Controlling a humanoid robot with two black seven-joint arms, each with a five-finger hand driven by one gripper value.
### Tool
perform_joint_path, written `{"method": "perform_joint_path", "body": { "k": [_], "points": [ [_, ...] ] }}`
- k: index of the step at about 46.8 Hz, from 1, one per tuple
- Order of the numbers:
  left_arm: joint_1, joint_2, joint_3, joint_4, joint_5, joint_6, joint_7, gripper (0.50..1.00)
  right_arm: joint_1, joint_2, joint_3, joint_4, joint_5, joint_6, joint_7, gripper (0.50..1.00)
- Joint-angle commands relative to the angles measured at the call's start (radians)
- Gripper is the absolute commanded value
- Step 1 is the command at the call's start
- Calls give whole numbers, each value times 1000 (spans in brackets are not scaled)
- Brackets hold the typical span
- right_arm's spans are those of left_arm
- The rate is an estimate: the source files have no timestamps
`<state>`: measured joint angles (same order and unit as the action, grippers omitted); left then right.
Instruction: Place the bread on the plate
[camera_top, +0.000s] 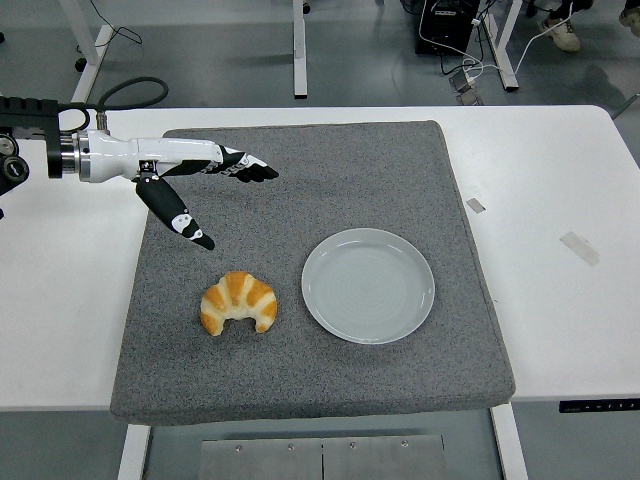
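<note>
Bread still on the mat: your left hand (205, 185) reaches in from the left edge over the far left part of the grey mat (300, 170), fingers stretched out flat toward the right and the thumb hanging down and apart from them, holding nothing. The right hand is out of the picture, so the left is the only one in reach.

Just nearer the table's front edge than that thumb tip, and a little to its right, lies the croissant (240, 303), resting on the mat near its left front area. It is curved like a crescent, its long axis running roughly left to right with both tips pointing toward the front edge and the humped back toward the hand. The hand is near it but clearly apart, not touching.

To the right of the croissant, separated by a narrow strip of mat, sits the pale round plate (369, 286), with nothing on it.

You will likely need to bring the hand toward the front edge and down over the humped back, closing across the short width, then carry the bread rightward to the plate.
</note>
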<state>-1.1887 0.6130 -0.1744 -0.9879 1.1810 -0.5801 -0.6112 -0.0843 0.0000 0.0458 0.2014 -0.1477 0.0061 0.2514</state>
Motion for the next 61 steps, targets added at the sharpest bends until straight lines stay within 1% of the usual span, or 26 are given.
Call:
{"method": "perform_joint_path", "body": {
  "k": [1,7,17,29,44,48,52,56,61],
  "points": [
    [-6,4,9,-18,49,0,0,975,0,0,-1,0,0,0,0,1000],
    [-32,17,30,-41,104,0,0,975,0,0,-1,0,0,0,0,1000],
    [-81,27,115,-81,149,2,0,975,-2,0,-3,0,-1,0,0,1000],
    [-65,30,134,-161,222,8,0,975,0,0,-3,0,-1,0,0,1000],
    [-51,22,164,-163,247,17,0,975,-2,0,-4,0,-1,0,0,1000],
    [-45,19,171,-163,261,35,0,975,-2,0,-4,0,0,0,0,1000],
    [-35,16,177,-163,269,42,0,975,-2,0,-4,0,-1,0,0,1000],
    [-28,-1,177,-161,270,51,0,975,-2,0,-4,0,-1,0,0,1000],
    [-22,-12,177,-158,273,85,0,971,-2,0,-4,0,0,0,0,1000]
  ]
}}
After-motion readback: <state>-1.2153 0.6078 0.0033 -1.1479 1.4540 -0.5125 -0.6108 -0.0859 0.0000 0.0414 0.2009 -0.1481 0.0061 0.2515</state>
